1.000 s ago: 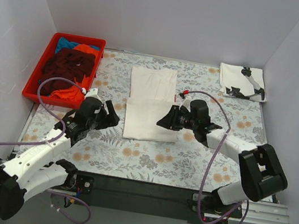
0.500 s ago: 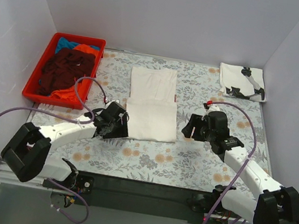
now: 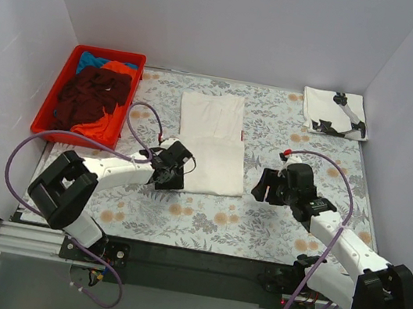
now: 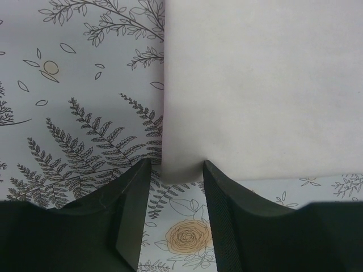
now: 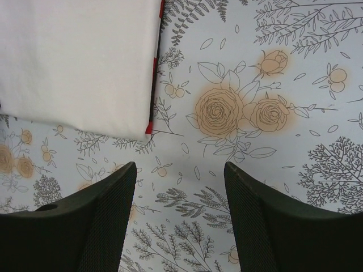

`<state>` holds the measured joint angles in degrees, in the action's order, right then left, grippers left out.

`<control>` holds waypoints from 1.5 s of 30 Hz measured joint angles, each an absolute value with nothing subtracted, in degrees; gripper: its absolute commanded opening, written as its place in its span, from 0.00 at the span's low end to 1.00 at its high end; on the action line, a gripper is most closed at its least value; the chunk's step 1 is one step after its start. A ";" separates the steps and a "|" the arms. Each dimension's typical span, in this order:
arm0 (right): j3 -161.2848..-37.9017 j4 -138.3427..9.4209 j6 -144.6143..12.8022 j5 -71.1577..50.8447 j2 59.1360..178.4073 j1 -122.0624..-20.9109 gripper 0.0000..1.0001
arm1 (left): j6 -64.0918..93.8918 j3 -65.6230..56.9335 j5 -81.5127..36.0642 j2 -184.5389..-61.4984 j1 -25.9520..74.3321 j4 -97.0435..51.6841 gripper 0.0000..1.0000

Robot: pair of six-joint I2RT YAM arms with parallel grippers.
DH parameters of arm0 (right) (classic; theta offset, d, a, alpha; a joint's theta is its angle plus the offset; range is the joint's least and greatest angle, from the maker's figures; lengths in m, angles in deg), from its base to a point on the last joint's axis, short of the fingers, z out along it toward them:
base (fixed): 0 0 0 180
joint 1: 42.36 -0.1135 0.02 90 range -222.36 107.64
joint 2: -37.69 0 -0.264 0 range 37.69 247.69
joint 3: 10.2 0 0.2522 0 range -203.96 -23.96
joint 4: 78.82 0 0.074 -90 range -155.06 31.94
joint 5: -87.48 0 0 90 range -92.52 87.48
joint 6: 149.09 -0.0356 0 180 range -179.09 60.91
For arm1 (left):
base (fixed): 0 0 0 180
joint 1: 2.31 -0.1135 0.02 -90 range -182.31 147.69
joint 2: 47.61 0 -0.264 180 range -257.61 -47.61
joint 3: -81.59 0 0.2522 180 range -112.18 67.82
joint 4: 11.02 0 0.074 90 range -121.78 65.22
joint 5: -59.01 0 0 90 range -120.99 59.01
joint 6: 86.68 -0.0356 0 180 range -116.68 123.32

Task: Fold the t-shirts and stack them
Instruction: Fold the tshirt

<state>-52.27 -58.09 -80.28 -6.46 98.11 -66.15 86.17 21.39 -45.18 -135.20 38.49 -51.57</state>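
The white shirt [image 3: 208,143] lies half folded in the middle of the surface [image 3: 303,143]; it's light, limp cloth that will likely sag and slip, so I'd pinch the near corners through both layers. My left gripper [image 4: 176,164] is spread, straddling the near-left corner, clamping nothing; my right gripper [image 5: 180,165] gapes over bare surface beside the near-right corner. I count one laid-out shirt, one folded printed shirt [image 3: 335,112] far right, one crate [image 3: 111,52] holding a tangled pile [image 3: 93,96] of maroon, orange and blue; number unclear.
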 measured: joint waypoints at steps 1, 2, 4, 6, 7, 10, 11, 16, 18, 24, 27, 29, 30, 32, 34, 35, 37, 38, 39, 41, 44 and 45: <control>-52.21 -58.09 -80.28 -6.79 98.05 -66.15 0.70 | 86.39 21.35 -45.40 -135.29 38.64 -51.66 0.39; -52.21 -58.31 -80.28 -7.05 98.05 -66.17 0.70 | 86.63 21.32 -45.71 -135.36 38.84 -51.72 0.38; -52.21 -58.90 -80.28 -7.47 98.05 -66.37 0.69 | 87.02 21.30 -46.51 -135.53 39.32 -51.77 0.36; -52.23 -59.32 -80.28 -7.77 98.05 -66.59 0.69 | 87.33 21.11 -47.21 -136.01 39.89 -51.88 0.34; -52.21 -59.47 -80.30 -7.88 98.07 -66.83 0.69 | 87.44 20.80 -47.63 -136.32 40.17 -52.12 0.33; -52.21 -59.91 -80.35 -8.71 98.16 -67.62 0.68 | 87.98 19.95 -48.61 -137.35 40.80 -52.25 0.22; -52.21 -60.17 -80.39 -8.97 98.27 -67.88 0.68 | 88.22 19.68 -48.70 -137.59 40.96 -52.27 0.17; -52.23 -61.05 -81.11 -10.20 100.23 -69.47 0.68 | 89.45 19.33 -48.92 -137.98 41.57 -52.01 0.00; -52.23 -61.37 -81.42 -10.44 102.11 -70.35 0.68 | 89.95 19.58 -49.12 -137.78 41.94 -51.98 0.00; -53.80 -61.48 -82.73 -10.13 109.85 -74.00 0.61 | 91.83 21.96 -49.82 -136.03 42.46 -50.30 0.00; -56.47 -61.22 -83.19 -9.37 113.37 -75.94 0.57 | 92.35 22.64 -49.82 -135.40 42.68 -50.00 0.00; -58.48 -60.96 -83.47 -8.32 115.36 -76.99 0.56 | 92.53 22.79 -49.84 -135.27 42.86 -49.97 0.00; -59.64 -60.63 -83.63 -7.38 116.23 -77.58 0.56 | 92.53 22.81 -49.86 -135.25 42.90 -50.00 0.00; -61.21 -60.17 -84.00 -5.94 117.30 -78.39 0.55 | 92.53 22.81 -49.88 -135.25 42.92 -49.97 0.00; -62.77 -59.19 -84.30 -3.99 118.44 -79.02 0.54 | 92.51 22.81 -49.88 -135.25 42.95 -49.97 0.00; -63.49 -58.75 -84.41 -3.03 119.14 -79.31 0.53 | 92.51 22.81 -49.88 -135.25 42.95 -49.97 0.00; -64.54 -58.07 -84.46 -1.46 120.85 -79.72 0.52 | 92.49 22.81 -49.86 -135.25 42.95 -49.95 0.00; -64.93 -57.77 -84.46 -0.69 121.89 -79.99 0.52 | 92.51 22.81 -49.86 -135.25 42.95 -49.95 0.00; -65.26 -57.61 -84.50 0.18 122.90 -80.21 0.51 | 92.46 22.81 -49.86 -135.25 42.95 -49.93 0.00; -66.35 -57.46 -84.65 1.74 124.01 -80.66 0.50 | 92.46 22.88 -49.84 -135.20 42.99 -49.86 0.00; -68.21 -56.89 -84.81 3.42 125.79 -81.28 0.49 | 92.44 22.96 -49.86 -135.14 42.99 -49.78 0.00; -68.78 -56.50 -84.83 3.83 126.29 -81.49 0.48 | 92.46 23.01 -49.86 -135.09 42.99 -49.73 0.00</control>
<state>-68.78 -56.50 -84.83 3.83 126.29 -81.49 92.46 23.01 -49.86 -135.09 42.99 -49.73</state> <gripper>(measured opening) 0.490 0.043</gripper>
